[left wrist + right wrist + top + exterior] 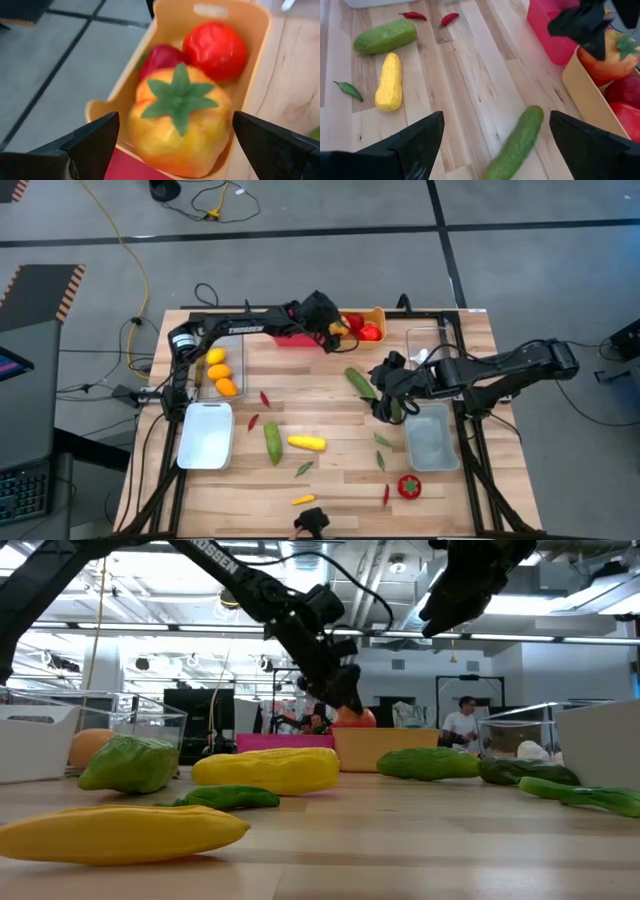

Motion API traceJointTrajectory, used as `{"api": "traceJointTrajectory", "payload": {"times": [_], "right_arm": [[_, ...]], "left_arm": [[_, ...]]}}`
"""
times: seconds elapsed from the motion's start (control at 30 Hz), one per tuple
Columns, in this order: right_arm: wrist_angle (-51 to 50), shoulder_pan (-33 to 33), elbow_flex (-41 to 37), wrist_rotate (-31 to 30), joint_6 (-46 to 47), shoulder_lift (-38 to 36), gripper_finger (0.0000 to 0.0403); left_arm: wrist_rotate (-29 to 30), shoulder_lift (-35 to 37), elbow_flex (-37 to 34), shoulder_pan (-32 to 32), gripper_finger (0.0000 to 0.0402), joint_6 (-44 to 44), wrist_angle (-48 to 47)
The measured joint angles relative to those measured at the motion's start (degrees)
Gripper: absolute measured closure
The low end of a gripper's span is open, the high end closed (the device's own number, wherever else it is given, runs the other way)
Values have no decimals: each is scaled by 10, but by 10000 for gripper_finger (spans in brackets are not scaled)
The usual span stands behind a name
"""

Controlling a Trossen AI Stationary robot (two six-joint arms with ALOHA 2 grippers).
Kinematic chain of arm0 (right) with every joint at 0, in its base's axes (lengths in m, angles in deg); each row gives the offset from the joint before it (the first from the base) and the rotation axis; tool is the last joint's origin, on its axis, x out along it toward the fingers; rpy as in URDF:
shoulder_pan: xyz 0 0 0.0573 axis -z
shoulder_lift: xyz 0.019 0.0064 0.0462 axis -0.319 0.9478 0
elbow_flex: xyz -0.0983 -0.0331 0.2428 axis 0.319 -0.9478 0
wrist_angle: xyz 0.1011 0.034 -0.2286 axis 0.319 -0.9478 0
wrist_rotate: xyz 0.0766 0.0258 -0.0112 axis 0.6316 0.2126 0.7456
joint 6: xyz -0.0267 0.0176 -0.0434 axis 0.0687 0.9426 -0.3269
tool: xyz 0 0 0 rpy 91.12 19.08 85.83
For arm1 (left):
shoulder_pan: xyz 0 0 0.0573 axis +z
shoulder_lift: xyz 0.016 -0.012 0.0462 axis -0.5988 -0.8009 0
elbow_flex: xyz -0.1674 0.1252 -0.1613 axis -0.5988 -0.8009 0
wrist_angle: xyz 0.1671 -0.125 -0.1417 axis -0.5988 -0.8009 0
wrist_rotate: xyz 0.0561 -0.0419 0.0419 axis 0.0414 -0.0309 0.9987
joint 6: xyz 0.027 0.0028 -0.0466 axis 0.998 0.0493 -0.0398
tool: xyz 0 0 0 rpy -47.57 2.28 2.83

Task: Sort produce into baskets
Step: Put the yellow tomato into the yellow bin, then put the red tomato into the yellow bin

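I have the left gripper over the orange-yellow rectangular plastic bin at the far edge of the wooden counter, its jaws standing wide apart with nothing clamped. Through the left wrist view, an orange-yellow toy tomato with a green star-shaped stem lies in the bin's near end, on top of a dark red piece and just beside a round red tomato. The red rectangular plastic bin sits touching the orange-yellow one, mostly under the left arm.

My right gripper hovers above the counter near the middle-right, jaws also wide apart and empty. Below it lies a long green toy cucumber, just in front of the orange-yellow bin. A second green cucumber and a yellow corn cob lie side by side near the counter's centre, with small red chilies and green chilies scattered around them.

On the left side, a clear rectangular tub holds yellow and orange fruit, and a pale white tray sits in front of it. On the right, a pale grey tray sits in front of another clear tub. A red tomato with a green stem lies on the counter near the grey tray's front corner.
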Motion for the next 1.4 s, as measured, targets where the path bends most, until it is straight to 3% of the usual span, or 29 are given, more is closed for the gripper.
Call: {"api": "traceJointTrajectory", "payload": {"times": [0.27, 0.53, 0.83, 1.1, 1.4], "right_arm": [[-37, -24, 32, 8, 0, 0, 14], [-49, -80, 32, 171, 40, 0, 14], [-49, -163, 32, 192, 242, 0, 14], [-50, -226, 32, 149, 439, 0, 14], [-65, -285, 33, 149, 751, 0, 14]], "left_arm": [[-11, 65, 0, 0, 26, 3, -55], [-66, 144, 0, -8, 26, -2, -161], [-23, 229, -9, -47, 26, -7, -224], [44, 318, -130, -78, 26, -36, -194], [44, 372, -254, -103, 26, -67, -95]]}}
